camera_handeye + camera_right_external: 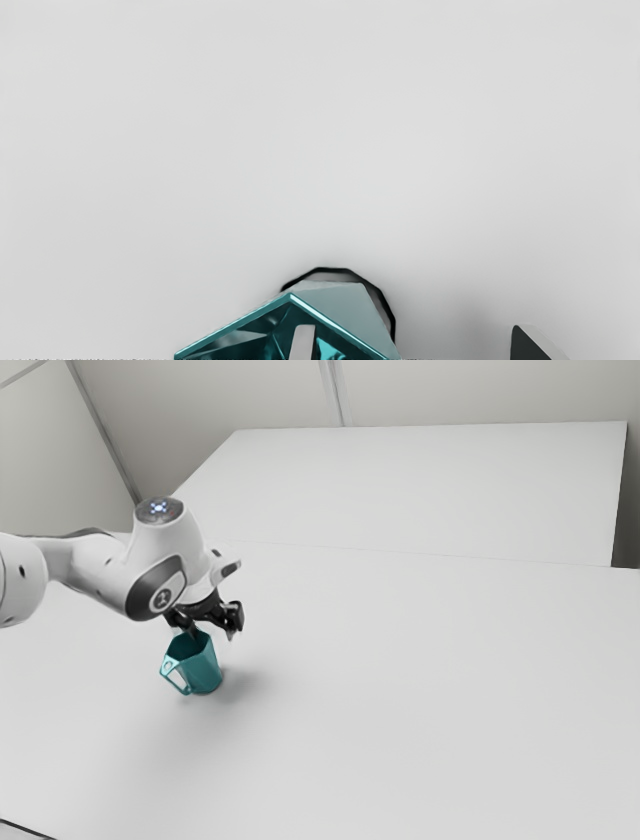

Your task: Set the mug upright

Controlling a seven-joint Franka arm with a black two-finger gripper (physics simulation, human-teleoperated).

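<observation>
"In the exterior view, where's the mug?"

"On the worktop, toward the exterior view's left, well in from the far edge. Its opening faces up and its handle points to the exterior view's left and the near side."

"And the claw?"

"Right above it, pointing down, one fingertip at the opening, the other beyond the wall, on the exterior view's right."

"What about the wrist view?"

"The claw is spread. One finger shows against the mug's inside; I can't tell how deep it reaches. The other stands outside, apart from the wall."

"So the wall is between them?"

"Yes, with a gap on the outer side. Nothing is pinched. The rim has a corner near the inner finger."
</observation>
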